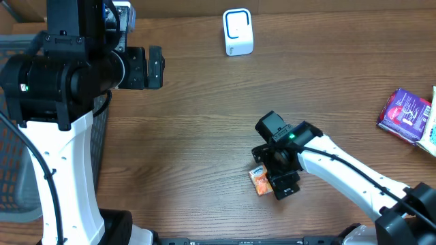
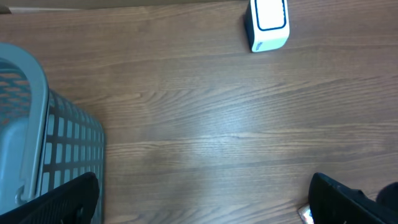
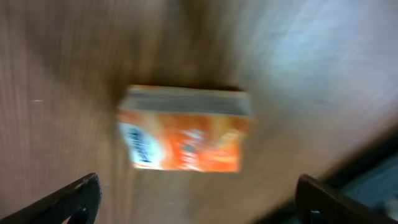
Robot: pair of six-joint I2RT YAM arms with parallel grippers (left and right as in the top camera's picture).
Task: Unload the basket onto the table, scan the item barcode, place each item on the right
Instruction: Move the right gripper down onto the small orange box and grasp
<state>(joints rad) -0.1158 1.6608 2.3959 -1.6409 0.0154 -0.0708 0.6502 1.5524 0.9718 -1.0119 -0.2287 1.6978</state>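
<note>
A grey plastic basket (image 1: pixel 12 146) with a gridded mesh wall stands at the worktop's (image 1: pixel 197 129) left edge. The worktop itself is brown wood-grain laminate, smooth and matte. The left gripper (image 2: pixel 202 196) hangs beside the basket near the back-left corner, its black jaws wide apart and holding nothing. At the back edge, near the middle, stands a small white scanner (image 1: pixel 238 32), a rounded block with a blue-outlined face. Right of centre, near the front edge, lies the orange carton (image 3: pixel 185 130). It is a flat rectangular box, glossy, with a pale blue-and-white patch at one end, and its print is blurred. The right gripper (image 3: pixel 199 202) hovers over it with jaws spread, not touching it. A purple packet (image 1: pixel 407 114) lies at the right edge.
</note>
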